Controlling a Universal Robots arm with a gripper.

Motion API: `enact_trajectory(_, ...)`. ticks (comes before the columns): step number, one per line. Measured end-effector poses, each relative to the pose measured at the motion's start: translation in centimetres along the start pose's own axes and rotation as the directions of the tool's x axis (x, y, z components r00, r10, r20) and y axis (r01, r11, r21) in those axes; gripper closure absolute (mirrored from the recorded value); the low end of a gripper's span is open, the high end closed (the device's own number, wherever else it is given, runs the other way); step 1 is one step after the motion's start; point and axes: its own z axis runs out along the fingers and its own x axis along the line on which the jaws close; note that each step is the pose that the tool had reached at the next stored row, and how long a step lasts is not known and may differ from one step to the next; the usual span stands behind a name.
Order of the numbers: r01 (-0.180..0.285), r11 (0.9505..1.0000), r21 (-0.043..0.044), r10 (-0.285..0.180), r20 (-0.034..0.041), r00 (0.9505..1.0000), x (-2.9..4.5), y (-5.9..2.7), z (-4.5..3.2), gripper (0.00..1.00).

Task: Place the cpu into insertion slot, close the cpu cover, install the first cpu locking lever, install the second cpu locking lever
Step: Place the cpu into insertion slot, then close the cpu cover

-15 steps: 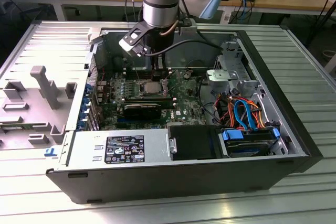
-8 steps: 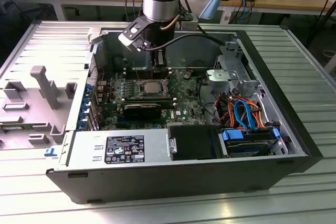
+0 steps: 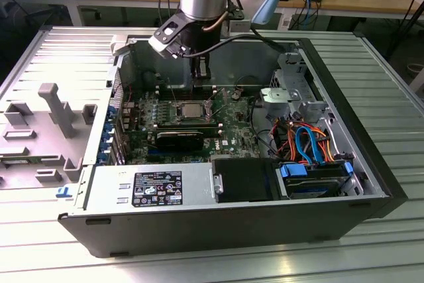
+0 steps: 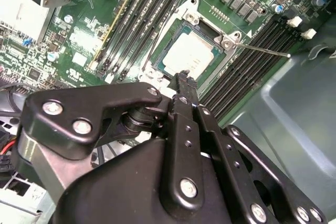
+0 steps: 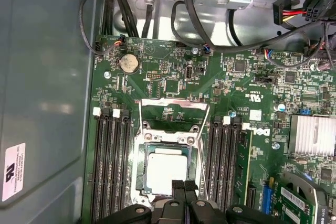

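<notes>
Silver-grey cpu (image 5: 167,170) lies in the socket, the cpu cover (image 5: 169,139) raised open; black gripper (image 5: 184,186), tips pressed together, hovers just beside one cpu edge, contact unclear.

cpu (image 5: 167,171) in insertion slot (image 5: 139,178) | slot on motherboard (image 5: 173,80) | memory slots (image 5: 111,166) on both sides of slot

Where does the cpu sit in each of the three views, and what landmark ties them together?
Exterior view: the cpu lies on the motherboard, beneath the tool.
First wrist view: cpu in its metal-framed socket, just past the tool tips.
Second wrist view: cpu likewise just beyond the tool tip.
Shared landmark: the long black memory slots flanking the socket on both sides.
</notes>
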Motion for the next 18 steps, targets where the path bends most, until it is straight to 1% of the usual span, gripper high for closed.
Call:
enact_trajectory(7, 0.000, 1.0000, 0.0000, 0.000, 0.0000, 1.0000, -0.02, -0.01, -0.51, 0.89)
enact_trajectory(11, 0.000, 1.0000, 0.0001, 0.000, 0.0000, 1.0000, -0.04, -0.03, -1.02, 0.89)
enact_trajectory(18, 0.000, 1.0000, 0.0000, 0.000, -0.0001, 1.0000, -0.04, -0.03, -1.07, 0.89)
